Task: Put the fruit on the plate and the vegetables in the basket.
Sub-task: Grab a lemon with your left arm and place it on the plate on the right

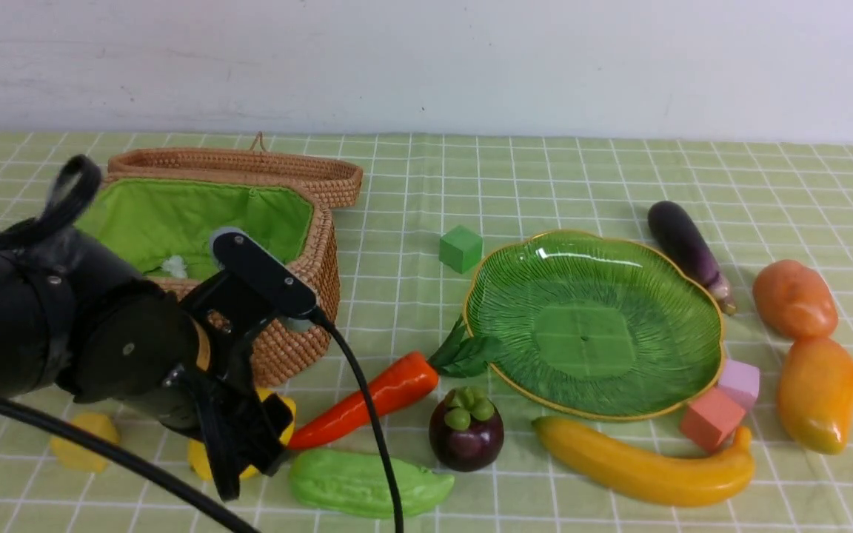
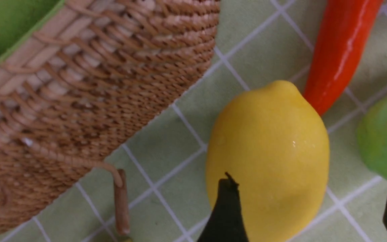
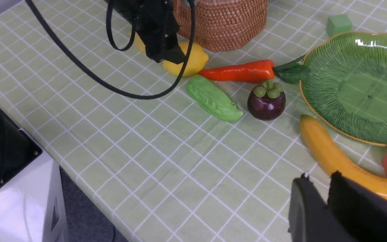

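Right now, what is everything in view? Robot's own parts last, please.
Brown woven wicker basket: one, green-lined, lid open, left.
Green ribbed glass leaf-shaped plate: one, empty, centre-right.
Yellow toy lemon: one, before basket.
Orange-red toy carrot: one, between basket and plate.
Bumpy light-green gourd: one, nearest edge, beside lemon.
Dark purple mangosteen: one, before plate.
Long yellow banana: one, before plate.
Orange-yellow mango: one, far right.
Brownish-orange potato: one, behind mango.
Dark purple eggplant: one, right of plate, behind.
Green foam cube: one, plate's back left.
Pink foam cube, coral foam cube: one each, plate's front right.
Yellow foam block: one, far left.
Left hand: one, black, open, straddling lemon.
Right hand: one, black, jaws close together, empty, held high.
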`<move>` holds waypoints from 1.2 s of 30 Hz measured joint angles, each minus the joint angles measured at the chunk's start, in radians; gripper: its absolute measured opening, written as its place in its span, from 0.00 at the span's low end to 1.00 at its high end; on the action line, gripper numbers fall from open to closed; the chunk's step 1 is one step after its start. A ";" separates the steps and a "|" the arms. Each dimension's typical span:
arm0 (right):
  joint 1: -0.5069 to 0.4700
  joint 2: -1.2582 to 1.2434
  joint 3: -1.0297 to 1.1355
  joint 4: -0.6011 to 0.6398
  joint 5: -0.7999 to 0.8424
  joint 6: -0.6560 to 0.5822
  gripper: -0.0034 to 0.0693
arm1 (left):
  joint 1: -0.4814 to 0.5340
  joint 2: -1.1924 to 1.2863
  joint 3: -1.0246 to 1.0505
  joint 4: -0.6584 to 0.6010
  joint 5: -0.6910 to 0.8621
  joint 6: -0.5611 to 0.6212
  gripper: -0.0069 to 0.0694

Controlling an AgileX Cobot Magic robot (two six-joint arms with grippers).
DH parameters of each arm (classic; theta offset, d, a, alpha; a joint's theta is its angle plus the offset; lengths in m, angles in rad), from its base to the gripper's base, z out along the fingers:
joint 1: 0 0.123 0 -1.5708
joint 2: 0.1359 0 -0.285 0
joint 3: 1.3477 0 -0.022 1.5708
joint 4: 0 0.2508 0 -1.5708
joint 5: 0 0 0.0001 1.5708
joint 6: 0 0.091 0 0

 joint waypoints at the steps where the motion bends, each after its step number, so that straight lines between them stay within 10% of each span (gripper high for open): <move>1: 0.000 0.000 0.000 0.000 0.000 0.000 0.20 | 0.000 0.015 -0.001 0.025 -0.010 -0.014 0.86; 36: 0.000 -0.002 -0.126 -0.001 -0.019 -0.049 0.24 | 0.000 0.122 -0.014 0.122 -0.015 -0.090 0.79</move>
